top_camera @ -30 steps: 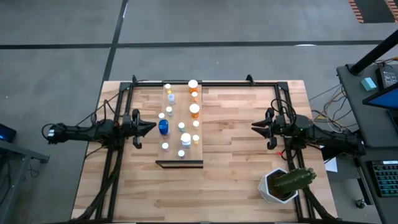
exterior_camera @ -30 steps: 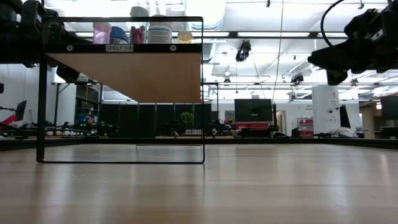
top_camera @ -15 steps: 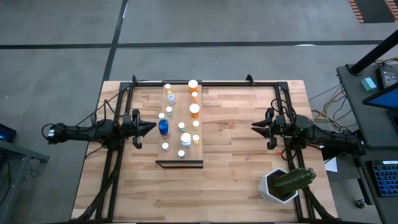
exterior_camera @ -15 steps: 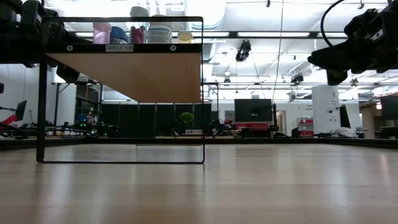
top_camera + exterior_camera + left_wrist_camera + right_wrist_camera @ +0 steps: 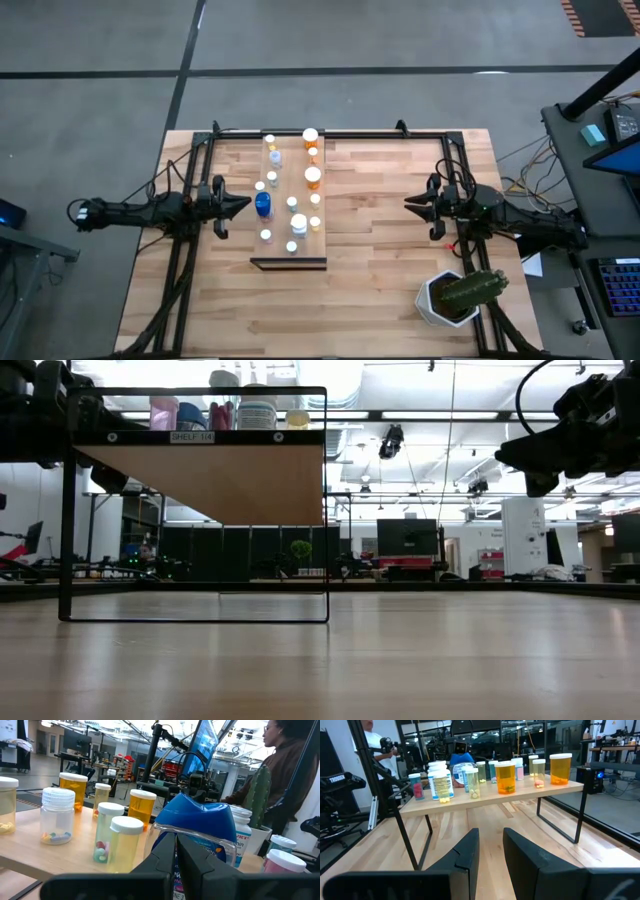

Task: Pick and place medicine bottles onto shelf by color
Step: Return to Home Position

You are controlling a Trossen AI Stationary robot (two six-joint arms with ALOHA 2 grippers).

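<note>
The shelf (image 5: 288,256) is a pale board raised on a black frame in the middle of the table. The medicine bottles stand upright on it: orange ones (image 5: 313,177), whitish ones (image 5: 298,224) and a fat blue one (image 5: 263,205). My left gripper (image 5: 247,203) hangs level and shut, pointing at the blue bottle (image 5: 200,820) from the table's left, just short of it. My right gripper (image 5: 408,203) hangs level to the right of the shelf (image 5: 485,797), pointing at it, its fingers a little apart with nothing between them.
A white pot with a green cactus (image 5: 455,297) stands at the near right corner. Black frame rails (image 5: 180,250) run along the table's left, right and far sides. A person (image 5: 285,770) stands beyond the table. Bare planks lie between the shelf and my right gripper.
</note>
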